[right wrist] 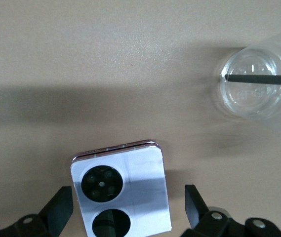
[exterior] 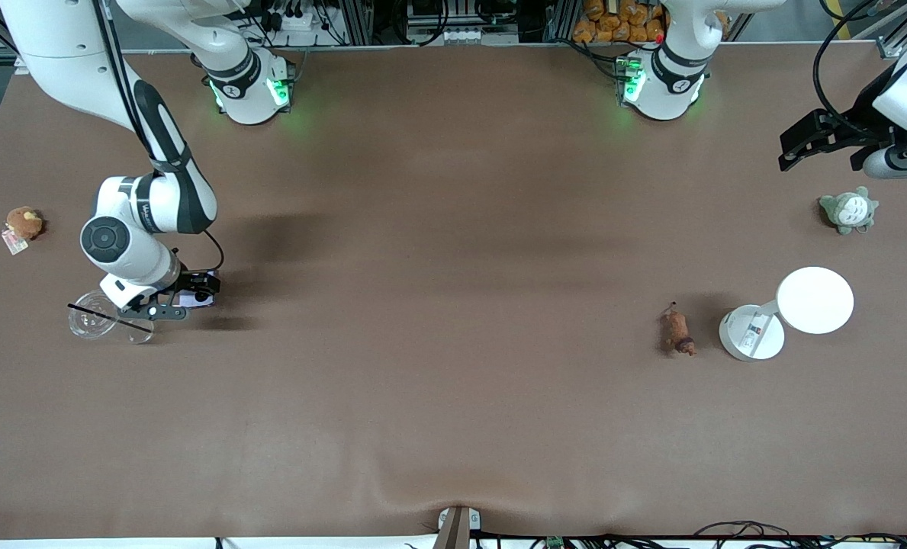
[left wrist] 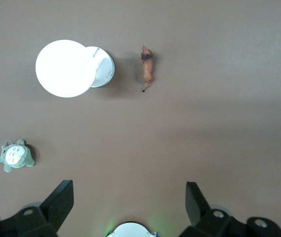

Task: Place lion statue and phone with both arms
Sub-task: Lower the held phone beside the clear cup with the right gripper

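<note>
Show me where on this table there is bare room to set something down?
The widest bare stretch is the table's middle, between the phone under the right gripper and the lion statue. It is crowded around the clear cup at that end, and around the white lamp at the other end.

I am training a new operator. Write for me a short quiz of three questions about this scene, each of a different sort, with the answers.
1. True or false: the right gripper is open around the phone.
2. Which thing lies beside the lion statue? A. white lamp B. clear cup C. brown plush
3. Fill in: the left gripper is ____, high above the table, near the grey-green plush.

Key
1. True; the fingers stand on each side, not yet touching.
2. A
3. open
</note>
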Robot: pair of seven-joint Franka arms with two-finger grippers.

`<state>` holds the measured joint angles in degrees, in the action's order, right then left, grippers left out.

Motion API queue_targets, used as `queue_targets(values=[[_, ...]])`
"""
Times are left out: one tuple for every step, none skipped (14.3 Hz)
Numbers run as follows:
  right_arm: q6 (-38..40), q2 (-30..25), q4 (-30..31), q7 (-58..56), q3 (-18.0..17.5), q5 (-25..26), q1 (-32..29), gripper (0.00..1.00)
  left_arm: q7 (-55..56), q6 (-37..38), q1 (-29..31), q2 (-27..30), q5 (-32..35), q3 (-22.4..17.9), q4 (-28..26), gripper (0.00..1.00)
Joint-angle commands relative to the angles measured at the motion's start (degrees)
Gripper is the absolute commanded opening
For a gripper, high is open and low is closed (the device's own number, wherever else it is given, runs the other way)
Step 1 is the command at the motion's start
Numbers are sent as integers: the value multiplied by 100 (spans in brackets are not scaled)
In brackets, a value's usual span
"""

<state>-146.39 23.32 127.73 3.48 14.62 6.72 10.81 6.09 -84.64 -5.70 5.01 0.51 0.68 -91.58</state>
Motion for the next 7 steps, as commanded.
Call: queue_targets(values=[[162,-169,25,-49,-38,-22,8,100,-37,149,-10,141,-77,2,-36,100],[311,-213,-37,-23,-38,-22,87,100,-46,150,-10,141,-77,3,-27,100],[469,-239,-124,12,-46,-30,122,100,-46,150,-10,141,-77,3,-18,100],[697,-266,-256,39,-55,-31,140,100,-46,150,-10,141,-77,3,-9,100],[987,-284,-422,47,-81,-31,140,100,-37,150,-10,141,-77,3,-9,100],[1320,-310,-624,39,-99,-31,132,100,-46,150,-10,141,-77,3,-9,100],[1680,-327,-835,39,-125,-39,132,100,-46,150,-10,141,-77,3,-9,100]])
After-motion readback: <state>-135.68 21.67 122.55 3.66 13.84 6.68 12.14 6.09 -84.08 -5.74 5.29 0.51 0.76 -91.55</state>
